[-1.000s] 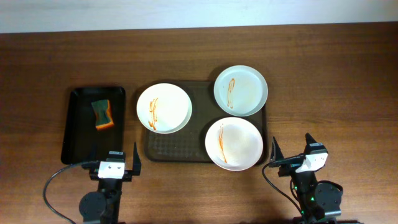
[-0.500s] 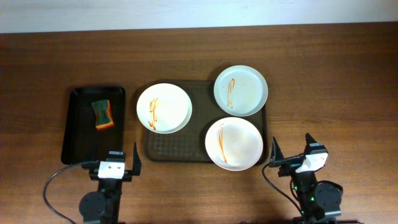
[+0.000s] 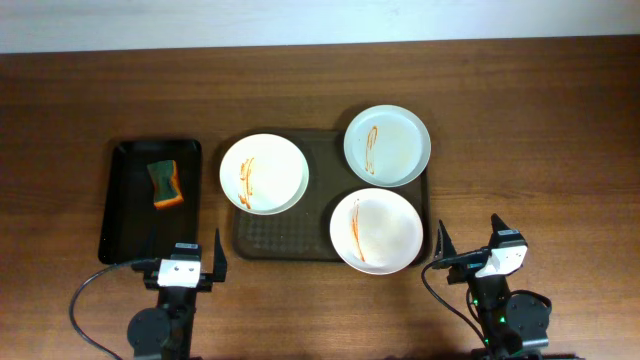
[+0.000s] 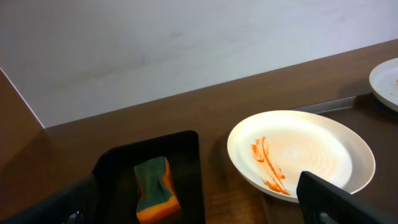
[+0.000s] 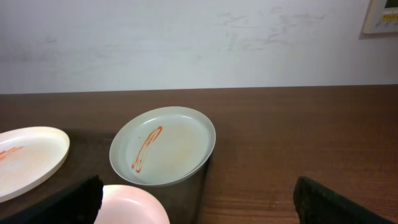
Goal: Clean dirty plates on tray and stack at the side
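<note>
1. The three dirty plates all lie on the tray (image 3: pixel 290 235). A white plate (image 3: pixel 264 173) is at its far-left corner and overhangs the left edge. The pale green plate (image 3: pixel 387 146) is at the far-right corner, past the rim. A second white plate (image 3: pixel 376 230) is at the near-right corner, over the near edge.
2. Each plate has orange-red sauce streaks. None of them is stacked or touches another.
3. Only the overhead view shows all three whole. The left wrist view shows the far-left plate's smear up close and only a sliver of the green one. The right wrist view shows the green plate whole and crops the two white ones.
4. A narrow black tray (image 3: pixel 125 215) lies on the table left of the brown one, with a green-and-orange sponge (image 3: pixel 165 184) at its far end.
5. The left gripper (image 3: pixel 184 254) and the right gripper (image 3: pixel 468 238) sit by the table's near edge. Both have their jaws spread wide and hold nothing.
6. Nothing lies between the grippers and the plates.
</note>
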